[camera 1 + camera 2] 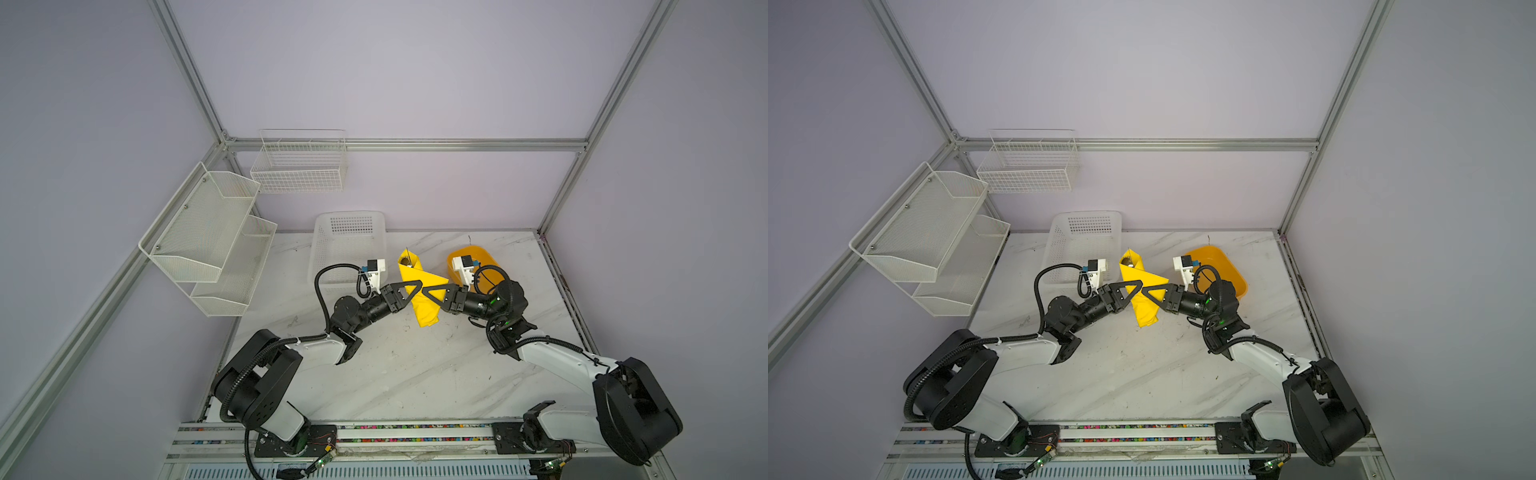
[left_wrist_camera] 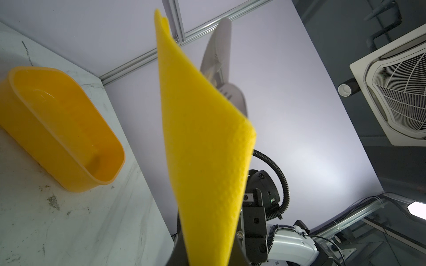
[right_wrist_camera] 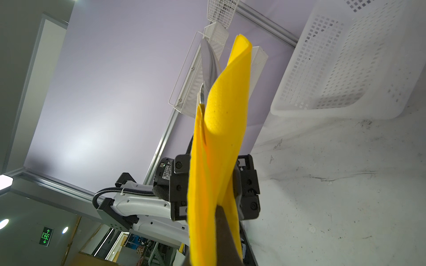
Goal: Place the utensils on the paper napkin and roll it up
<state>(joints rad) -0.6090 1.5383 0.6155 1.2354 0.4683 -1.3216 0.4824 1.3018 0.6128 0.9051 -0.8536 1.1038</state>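
My left gripper and right gripper both clamped on paper napkin. Utensils wrapped inside, tips protruding. Roll looks loose; tightening probably remains.

Bright yellow embossed napkin; orange tub; utensils prob. silver-grey.

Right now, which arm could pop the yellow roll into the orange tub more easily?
Right, probably. The right gripper pinches the rolled paper napkin, and the orange tub sits right by that arm's wrist. The left gripper also grips it but would have to reach across.
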